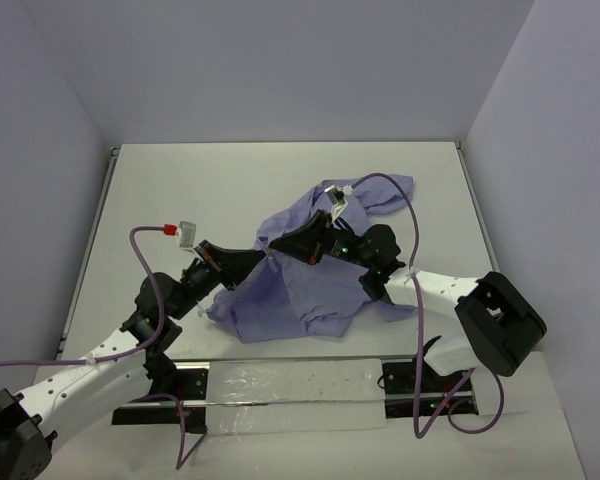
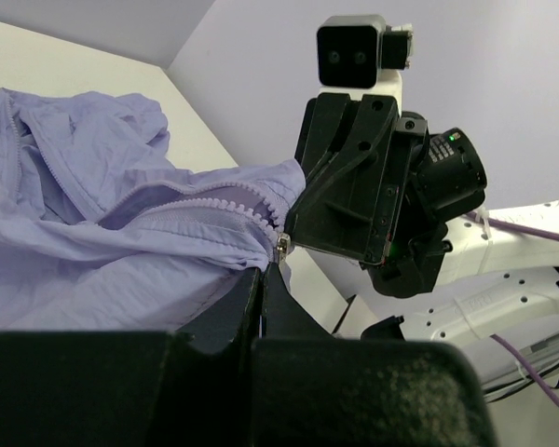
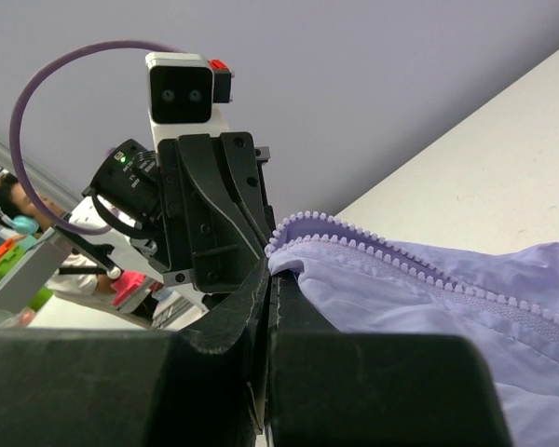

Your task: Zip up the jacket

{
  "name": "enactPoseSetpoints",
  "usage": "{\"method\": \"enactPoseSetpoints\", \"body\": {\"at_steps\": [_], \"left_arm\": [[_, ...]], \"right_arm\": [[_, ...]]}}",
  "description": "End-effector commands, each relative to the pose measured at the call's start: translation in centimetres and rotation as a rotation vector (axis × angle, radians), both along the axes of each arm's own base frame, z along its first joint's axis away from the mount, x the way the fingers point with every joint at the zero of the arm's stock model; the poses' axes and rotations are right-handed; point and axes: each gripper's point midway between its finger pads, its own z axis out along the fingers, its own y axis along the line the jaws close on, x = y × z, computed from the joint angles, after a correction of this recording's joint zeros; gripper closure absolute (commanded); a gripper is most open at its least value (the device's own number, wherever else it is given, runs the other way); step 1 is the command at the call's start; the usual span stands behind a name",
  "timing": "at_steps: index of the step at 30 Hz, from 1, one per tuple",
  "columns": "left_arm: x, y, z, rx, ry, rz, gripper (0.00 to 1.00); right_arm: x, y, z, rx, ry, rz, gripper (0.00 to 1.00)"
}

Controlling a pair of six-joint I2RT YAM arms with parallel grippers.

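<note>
Right, the lavender jacket [image 1: 300,290] sits bunched mid-table [image 1: 230,180], one edge lifted between my two arms. The left gripper [image 2: 264,274] is clamped on the jacket right by the zipper slider [image 2: 281,248]; I can't tell whether it has the pull tab or only cloth. The right gripper [image 3: 271,276] is pinched tight on the edge beside the zipper teeth [image 3: 373,244], nearly touching the left. My worry is that thin cloth slips from either pinch, slack lets the slider jam, or the fingers collide.
</note>
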Motion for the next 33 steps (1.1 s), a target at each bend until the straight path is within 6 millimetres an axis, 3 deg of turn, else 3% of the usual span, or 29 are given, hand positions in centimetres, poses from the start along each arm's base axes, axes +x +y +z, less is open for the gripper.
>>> {"method": "enactPoseSetpoints", "body": {"at_steps": [1,22,23,25,26,30,33], "left_arm": [[-1.8,-1.7,-2.0,0.104,0.026,-0.133,1.0],[-1.8,-2.5,-3.4,0.131,0.088,-0.172,1.0],[-1.7,-2.5,-3.5,0.131,0.099,-0.167,1.0],[-1.4,-2.4,-4.0,0.143,0.141,-0.152,1.0],[-1.3,-2.4,-4.2,0.15,0.158,-0.146,1.0],[-0.9,-2.1,-4.9,0.203,0.276,-0.115,1.0],[-1.2,-2.2,-5.1,0.24,0.32,-0.126,1.0]], "right_arm": [[1.1,-1.6,5.2,0.136,-0.127,-0.1,1.0],[1.5,-1.9,4.3,0.122,-0.107,-0.11,1.0],[1.5,-2.0,4.2,0.121,-0.102,-0.109,0.9],[1.5,-2.1,4.1,0.115,-0.092,-0.106,0.59],[1.5,-2.1,3.7,0.104,-0.08,-0.104,0.48],[1.3,-2.5,1.9,0.034,-0.033,-0.101,0.2],[1.3,-2.7,-0.3,-0.076,0.035,-0.121,0.14]]}}
